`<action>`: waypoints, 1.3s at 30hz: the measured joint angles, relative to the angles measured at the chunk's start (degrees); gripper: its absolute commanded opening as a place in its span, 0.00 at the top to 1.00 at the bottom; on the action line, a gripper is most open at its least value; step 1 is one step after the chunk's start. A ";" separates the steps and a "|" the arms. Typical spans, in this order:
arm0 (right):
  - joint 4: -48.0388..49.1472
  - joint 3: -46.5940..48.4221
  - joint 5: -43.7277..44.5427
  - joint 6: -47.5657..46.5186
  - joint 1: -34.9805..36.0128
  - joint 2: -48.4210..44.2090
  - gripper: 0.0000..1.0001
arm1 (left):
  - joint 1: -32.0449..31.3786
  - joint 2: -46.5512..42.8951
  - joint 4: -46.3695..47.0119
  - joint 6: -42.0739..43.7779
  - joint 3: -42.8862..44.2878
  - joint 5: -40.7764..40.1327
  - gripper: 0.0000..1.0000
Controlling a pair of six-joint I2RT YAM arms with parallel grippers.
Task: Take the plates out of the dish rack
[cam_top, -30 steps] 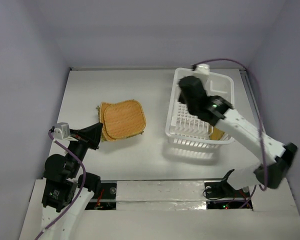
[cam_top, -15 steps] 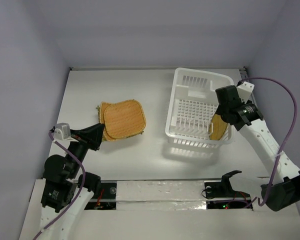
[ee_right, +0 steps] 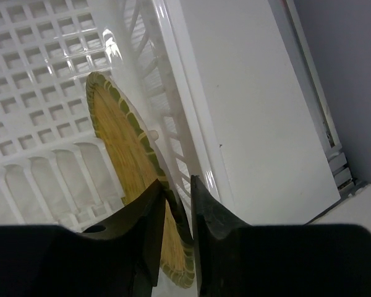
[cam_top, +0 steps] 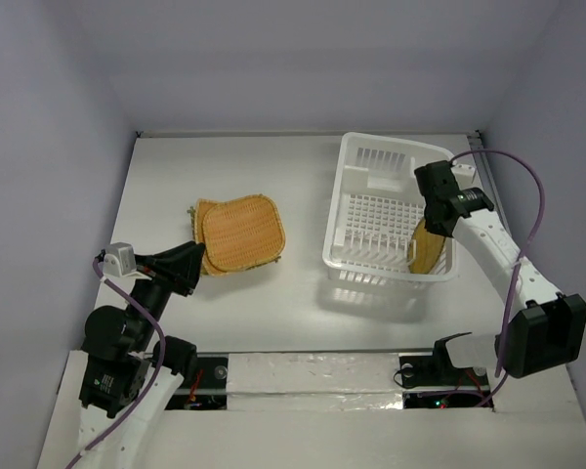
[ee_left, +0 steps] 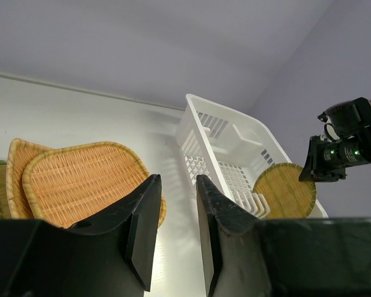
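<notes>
Plates already out: a stack of plates (cam_top: 239, 233) lies flat on the table (cam_top: 293, 171), left of centre in the top view and well apart from the rack. Two tan, squarish ones show plainly. A greenish edge peeks out beneath them, so there may be more.
Plate left to unload: one round plate (cam_top: 430, 252) with a green rim stands on edge against the right-hand wall of the dish rack (cam_top: 334, 234), right of centre in the top view.
Rest of the rack: the grid floor and slots show bare white, and nothing else is seen inside.
Right gripper (ee_right: 175, 182): it is set over the round plate's upper rim with one finger on each side and the jaws drawn narrow. This looks like a pinch on the rim, with the plate inside the rack.
Left gripper (ee_left: 176, 179): it sits at the lower left of the top view, beside the stack's near corner. Its fingers are a little apart with nothing between them.
Progress: nearly finished, by my judgement. The last plate has to come up out of the rack and go over to the stack.
Risk: the grip is on a thin rim, so the plate may swivel or catch on the rack wall.
</notes>
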 measured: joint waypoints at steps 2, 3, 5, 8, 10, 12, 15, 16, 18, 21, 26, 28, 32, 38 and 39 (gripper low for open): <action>0.20 0.00 -0.48 -1.73 -0.02 0.07 0.87 | 0.00 0.00 0.02 0.00 0.00 -0.02 0.73; 0.15 0.00 -0.85 -2.78 0.00 -0.24 0.89 | 0.00 0.00 0.00 0.00 0.00 0.00 0.72; 0.17 0.00 -1.07 -3.98 0.28 -0.87 0.98 | 0.02 0.00 0.00 0.00 0.00 0.00 0.72; 0.20 0.04 -0.74 -6.05 0.26 -1.09 1.00 | 0.00 0.00 0.00 0.00 0.00 -0.02 0.71; 0.20 0.24 -0.35 -7.41 0.26 -1.09 1.00 | 0.00 0.00 0.02 -0.02 0.00 -0.02 0.71; 0.22 0.59 0.09 -8.66 0.28 -1.09 1.00 | 0.00 0.00 0.00 0.00 0.00 -0.02 0.71; 0.09 1.57 1.25 -10.29 0.26 -1.09 1.00 | 0.00 0.00 0.00 0.00 0.00 -0.02 0.71; 0.09 1.95 1.66 -10.84 0.26 -1.11 1.00 | 0.02 0.00 0.00 0.00 0.00 -0.02 0.70; 0.07 2.71 2.23 -11.98 0.26 -1.49 1.00 | 0.02 0.02 0.02 -0.02 0.00 0.00 0.70; -0.22 5.03 3.63 -12.87 0.26 -2.86 1.00 | 0.00 0.02 0.02 0.00 0.00 0.00 0.70; -0.46 13.07 6.99 -13.27 1.55 -5.79 1.00 | 0.00 0.02 0.02 0.00 0.00 0.00 0.70; -0.46 16.65 8.20 -13.05 3.48 -6.88 1.00 | 0.00 0.02 0.02 -0.02 0.00 0.00 0.70; 1.97 21.11 5.77 -11.67 10.08 -9.09 1.00 | 0.00 0.13 0.02 0.00 0.00 0.00 0.70; 16.26 17.79 -10.38 -6.01 20.46 -7.72 1.00 | 0.00 0.42 0.02 -0.04 0.00 -0.42 0.69; 20.02 16.92 -13.25 -4.66 22.29 -5.97 1.00 | 0.00 0.42 0.02 -0.04 0.00 -0.68 0.69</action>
